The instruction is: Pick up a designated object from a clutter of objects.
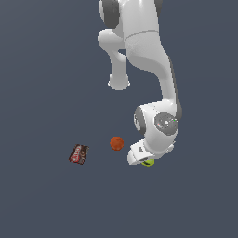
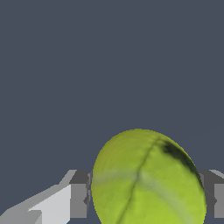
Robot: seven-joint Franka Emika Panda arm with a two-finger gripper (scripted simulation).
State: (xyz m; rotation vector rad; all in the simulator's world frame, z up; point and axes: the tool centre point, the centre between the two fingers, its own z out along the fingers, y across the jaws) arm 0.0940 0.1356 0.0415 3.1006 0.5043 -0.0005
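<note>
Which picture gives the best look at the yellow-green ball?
The wrist view: the tennis ball fills the lower part of it, seam and dark mark clear, between the jaws. In the exterior view only a green sliver peeks from under the arm.

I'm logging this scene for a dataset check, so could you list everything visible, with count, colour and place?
tennis ball: one, yellow-green with a dark curved mark, between the tool's fingers in the wrist view; only a sliver shows under the arm's wrist in the exterior view.
orange-red ball: one, on the floor, just to the exterior view's left of the arm's wrist, apart from it.
flat packet: one, brown-red, lying on the floor further to the exterior view's left of the orange-red ball.
floor: plain dark grey-blue surface under everything.
arm: one, white with grey joints, reaching down from the top of the exterior view.
tool: one, grey fingers on either side of the tennis ball.
</note>
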